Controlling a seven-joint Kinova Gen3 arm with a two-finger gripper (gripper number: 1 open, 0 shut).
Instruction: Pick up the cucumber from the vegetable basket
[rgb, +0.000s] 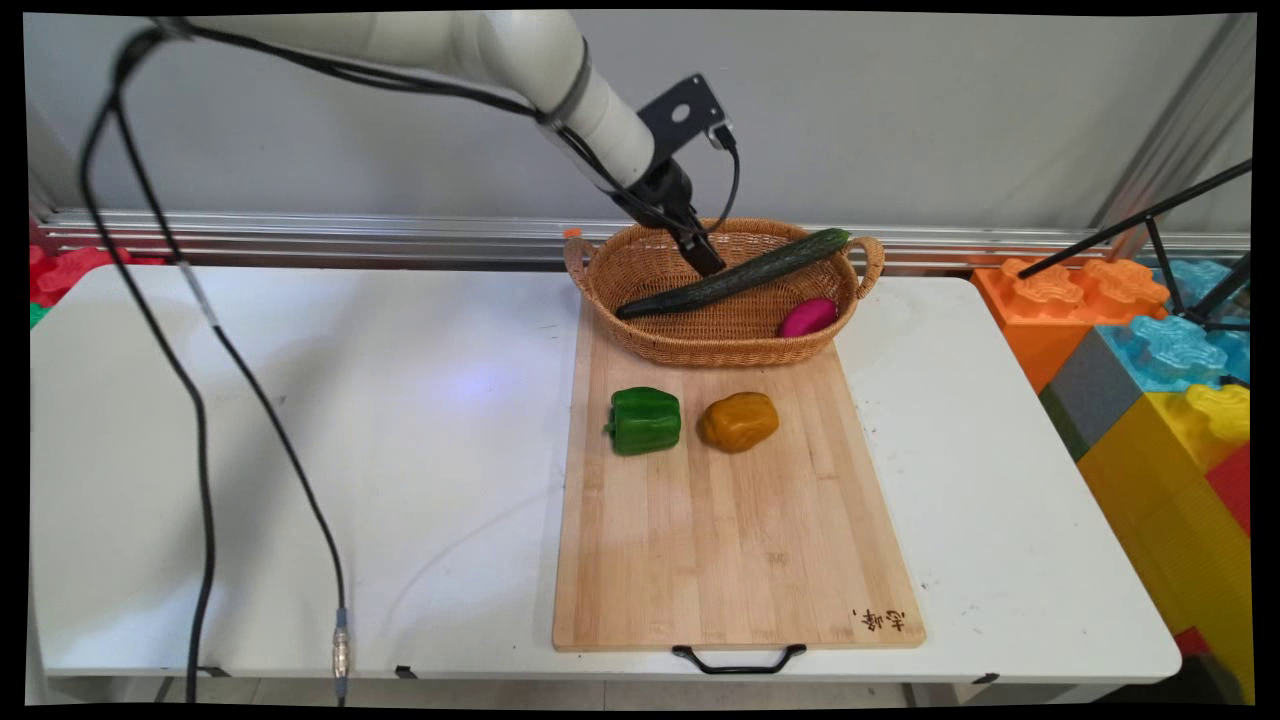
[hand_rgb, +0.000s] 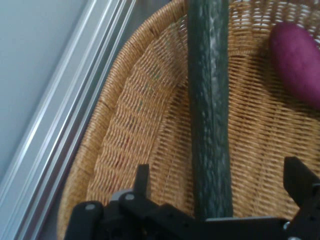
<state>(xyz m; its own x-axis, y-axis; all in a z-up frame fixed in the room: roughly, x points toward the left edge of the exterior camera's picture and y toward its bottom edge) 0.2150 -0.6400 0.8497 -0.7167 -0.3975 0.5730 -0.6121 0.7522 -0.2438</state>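
a white robot arm reaches from the upper left into a woven wicker basket (rgb: 700, 345) that sits on the far end of a long bamboo cutting board (rgb: 735, 540) on a white table (rgb: 300, 450). the black gripper (rgb: 706, 262) hangs low inside the basket, just over the middle of a long dark green cucumber (rgb: 735, 276). in the hand view its two fingers stand spread wide, one on each side of the cucumber (hand_rgb: 209, 125), with clear wicker showing between each finger and the skin, so it has hold of nothing.

the cucumber lies at a slant across the basket, its lower end down on the basket floor toward the left and its far end propped up on the rim beside the right handle. a magenta, oval vegetable, perhaps a sweet potato (rgb: 808, 317), lies in the basket's right near corner, apart from the cucumber.

on the board, nearer the camera, a green bell pepper (rgb: 645, 420) and an orange-yellow bell pepper (rgb: 739, 421) sit side by side, just apart.

the cucumber looks stiff, moderately light and bumpy-skinned, likely a little slick. a grip across its narrow width near the middle seems best, since holding near an end would probably let it tip.
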